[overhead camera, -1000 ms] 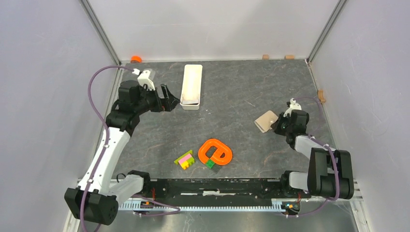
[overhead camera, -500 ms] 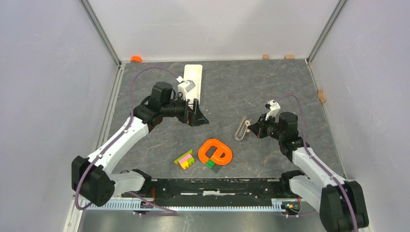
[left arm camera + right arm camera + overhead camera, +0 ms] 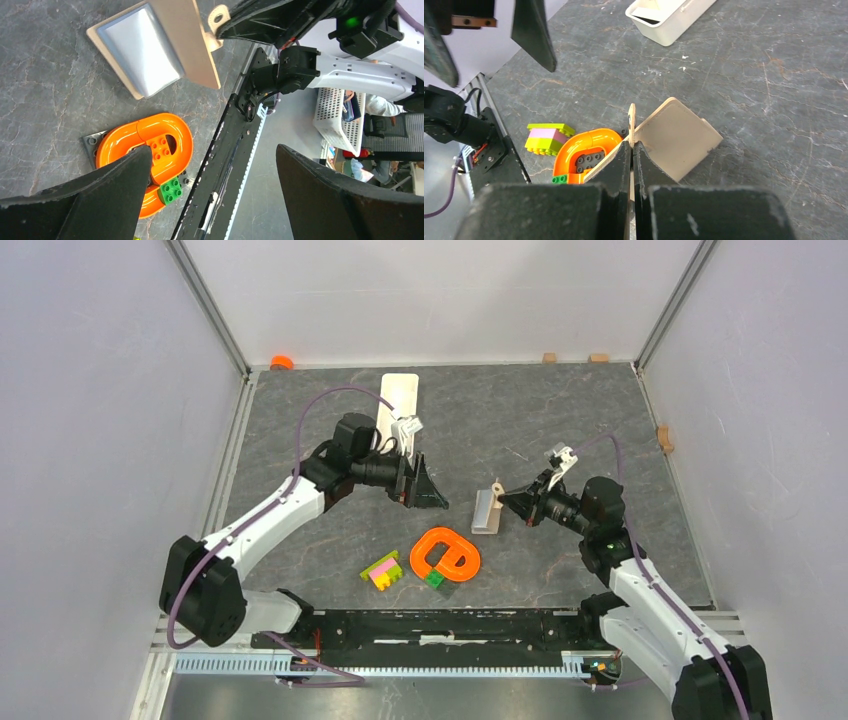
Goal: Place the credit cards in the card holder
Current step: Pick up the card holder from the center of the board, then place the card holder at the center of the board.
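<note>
The beige card holder [image 3: 487,512] is held half open in the air above the table, mid-right. My right gripper [image 3: 505,499] is shut on its flap by the clasp tab; the right wrist view shows the flap pinched between the closed fingers [image 3: 623,159], with the other leaf [image 3: 676,135] spread to the right. My left gripper [image 3: 432,490] is open and empty, a short way left of the holder and pointing at it. In the left wrist view the holder [image 3: 192,45] shows a pale silver-blue inner panel [image 3: 140,50]. I cannot tell if that is a card. No orange-gold card is visible.
An orange curved toy track [image 3: 445,555] with a green brick lies just in front of the holder. Pink-yellow-green bricks [image 3: 382,570] lie to its left. A long white tray [image 3: 398,400] stands behind the left arm. The black base rail [image 3: 450,625] runs along the near edge.
My right gripper has lifted the card holder off the table at the right and carried it left. My left arm swung from beside the tray toward the holder.
</note>
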Robot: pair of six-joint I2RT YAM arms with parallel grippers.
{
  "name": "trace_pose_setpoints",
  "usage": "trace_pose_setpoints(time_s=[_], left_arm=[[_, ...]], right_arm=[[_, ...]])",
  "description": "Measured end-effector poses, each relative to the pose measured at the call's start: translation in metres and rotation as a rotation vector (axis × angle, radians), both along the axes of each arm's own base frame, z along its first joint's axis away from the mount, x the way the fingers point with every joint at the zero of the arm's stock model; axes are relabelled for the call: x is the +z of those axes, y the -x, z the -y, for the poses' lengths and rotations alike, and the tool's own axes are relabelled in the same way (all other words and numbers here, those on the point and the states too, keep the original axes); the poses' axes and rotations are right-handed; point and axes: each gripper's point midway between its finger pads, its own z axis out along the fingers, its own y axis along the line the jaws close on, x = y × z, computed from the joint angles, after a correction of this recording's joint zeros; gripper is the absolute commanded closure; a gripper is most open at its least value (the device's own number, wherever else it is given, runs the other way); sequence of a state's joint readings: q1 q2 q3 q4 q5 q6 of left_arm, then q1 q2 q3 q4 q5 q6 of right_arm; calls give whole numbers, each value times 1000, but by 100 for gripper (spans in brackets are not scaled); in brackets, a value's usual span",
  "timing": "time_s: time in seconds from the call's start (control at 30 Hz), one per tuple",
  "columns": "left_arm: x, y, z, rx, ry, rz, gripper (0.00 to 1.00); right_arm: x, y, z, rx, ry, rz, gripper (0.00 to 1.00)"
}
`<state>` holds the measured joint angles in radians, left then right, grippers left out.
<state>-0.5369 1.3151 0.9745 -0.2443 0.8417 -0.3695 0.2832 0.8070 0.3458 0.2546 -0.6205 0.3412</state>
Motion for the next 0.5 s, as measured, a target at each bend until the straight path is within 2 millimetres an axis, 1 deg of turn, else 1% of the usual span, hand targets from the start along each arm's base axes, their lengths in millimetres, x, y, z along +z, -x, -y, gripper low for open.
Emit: trace_pose_setpoints(time_s=[0.1,0.23,0.3,0.43,0.5], left_arm=[[-7,-1,0,5,-15,-24,0],[-8,-3,0,21,-24,-26,0],[-9,-5,-1,33,-23,-31,0],[-9,-11,-7,80,-28,-27,0],[-7,-17,-13,116,-31,-12,0]], right_arm=[[6,3,-5,22,-24,9,100],[22,9,-14,62,-75,34,100],[33,12,-17,79,-103,62,100],[54,14,-19,89,-146,133,100],[55,13,-19,89,-159,142,100]])
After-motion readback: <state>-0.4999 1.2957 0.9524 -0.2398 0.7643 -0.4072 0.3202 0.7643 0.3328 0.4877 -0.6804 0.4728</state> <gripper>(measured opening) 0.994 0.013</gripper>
